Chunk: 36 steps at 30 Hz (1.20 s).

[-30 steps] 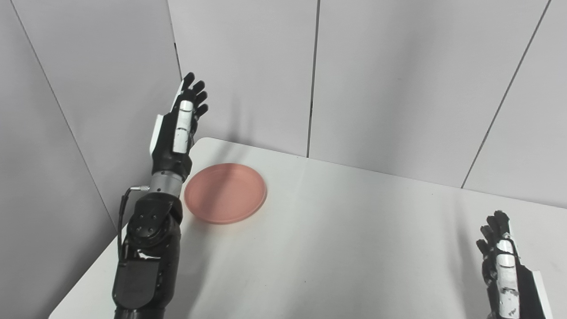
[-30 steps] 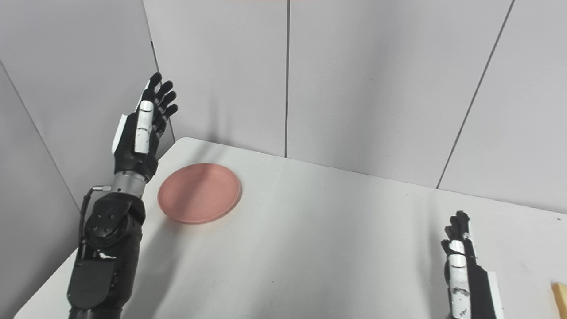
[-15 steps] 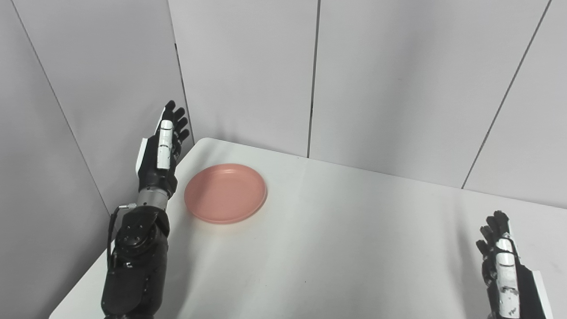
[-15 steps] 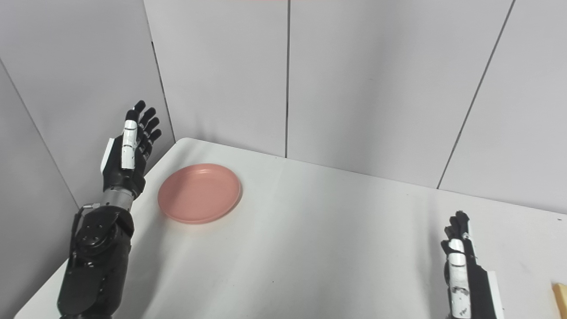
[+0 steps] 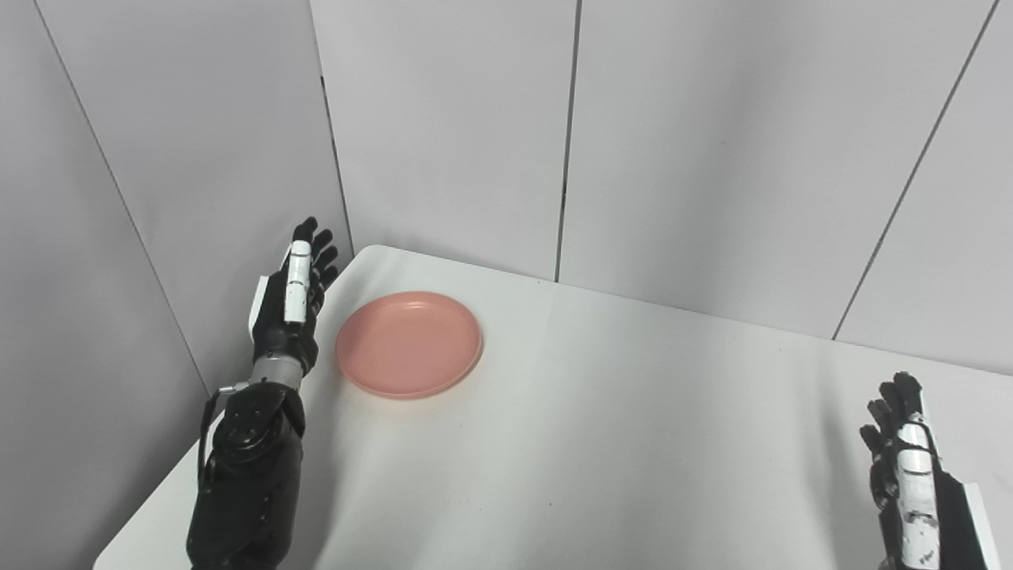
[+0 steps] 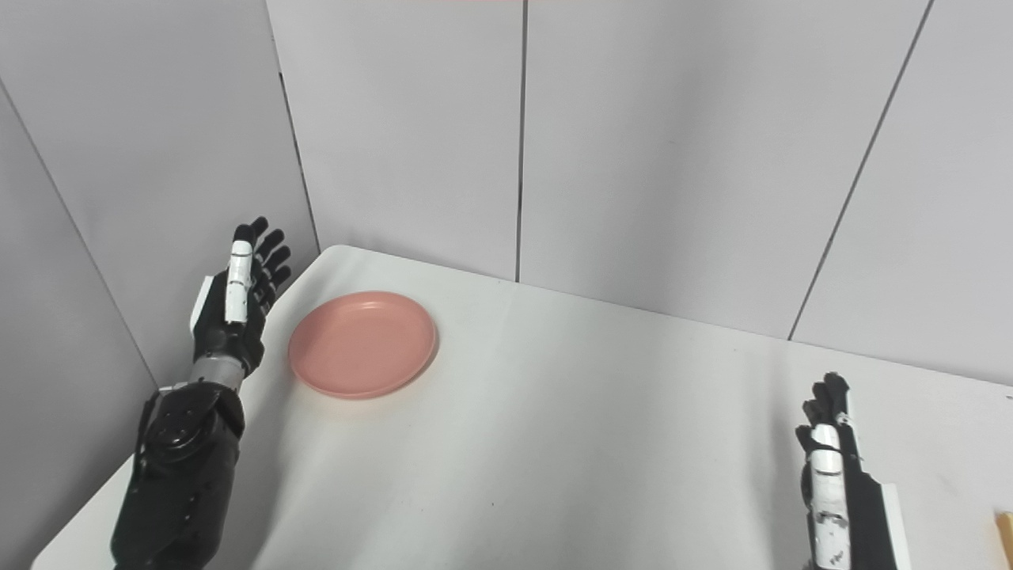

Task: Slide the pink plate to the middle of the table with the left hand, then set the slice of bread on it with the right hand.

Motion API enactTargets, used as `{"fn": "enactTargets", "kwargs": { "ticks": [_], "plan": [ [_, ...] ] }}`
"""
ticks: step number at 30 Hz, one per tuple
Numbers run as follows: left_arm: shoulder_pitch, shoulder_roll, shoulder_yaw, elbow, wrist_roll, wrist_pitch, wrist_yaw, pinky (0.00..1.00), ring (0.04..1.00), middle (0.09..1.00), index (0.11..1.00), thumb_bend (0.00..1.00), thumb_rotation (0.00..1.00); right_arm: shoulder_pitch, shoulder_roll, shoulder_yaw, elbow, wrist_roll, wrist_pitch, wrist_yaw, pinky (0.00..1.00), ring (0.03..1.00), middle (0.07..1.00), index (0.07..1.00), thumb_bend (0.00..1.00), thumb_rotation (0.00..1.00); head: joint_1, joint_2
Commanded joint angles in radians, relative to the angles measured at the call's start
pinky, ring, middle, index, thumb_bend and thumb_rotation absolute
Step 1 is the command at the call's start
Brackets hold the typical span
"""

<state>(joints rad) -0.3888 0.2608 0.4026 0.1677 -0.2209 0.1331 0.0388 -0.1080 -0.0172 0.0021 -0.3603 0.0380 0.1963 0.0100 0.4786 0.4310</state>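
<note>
Your left hand is flanking the pink plate, not touching it.

Left eye view: you are holding the left hand [image 5: 289,305] upright, fingers spread and empty, just beside the pink plate [image 5: 409,343], which is lying to its right near the table's [image 5: 601,443] far left corner. Right eye view: your right hand [image 6: 831,467] is waiting well apart, fingers extended, holding nothing; the slice of bread [image 6: 1005,534] is peeking in at the right edge.

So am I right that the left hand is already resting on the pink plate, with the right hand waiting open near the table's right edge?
Not quite: the left hand is open beside the pink plate, apart from it, as the left eye view shows. The right hand does wait open at the right.
</note>
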Motion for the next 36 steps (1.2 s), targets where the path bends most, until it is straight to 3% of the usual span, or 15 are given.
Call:
{"fn": "enactTargets", "kwargs": {
  "ticks": [1,25,36],
  "plan": [
    [-0.047,0.036,0.007,-0.005,-0.023,-0.022,-0.003,0.94,0.944,0.941,0.935,0.72,0.96,-0.025,0.004,0.005,-0.025,-0.008,-0.017,0.000,1.00,1.000,1.000,1.000,0.14,1.00,-0.002,0.002],
    [-0.065,0.071,-0.003,0.160,-0.075,-0.016,-0.020,0.98,0.973,0.975,0.973,0.74,0.98,-0.026,0.004,0.003,-0.035,-0.012,-0.013,-0.002,1.00,1.000,1.000,1.000,0.13,1.00,-0.005,0.015],
    [-0.065,0.050,-0.013,0.183,-0.061,-0.027,-0.003,0.96,0.946,0.949,0.948,0.73,0.96,-0.025,0.007,0.001,-0.045,-0.004,-0.003,-0.001,1.00,1.000,1.000,1.000,0.13,1.00,-0.012,0.024]
  ]
}}
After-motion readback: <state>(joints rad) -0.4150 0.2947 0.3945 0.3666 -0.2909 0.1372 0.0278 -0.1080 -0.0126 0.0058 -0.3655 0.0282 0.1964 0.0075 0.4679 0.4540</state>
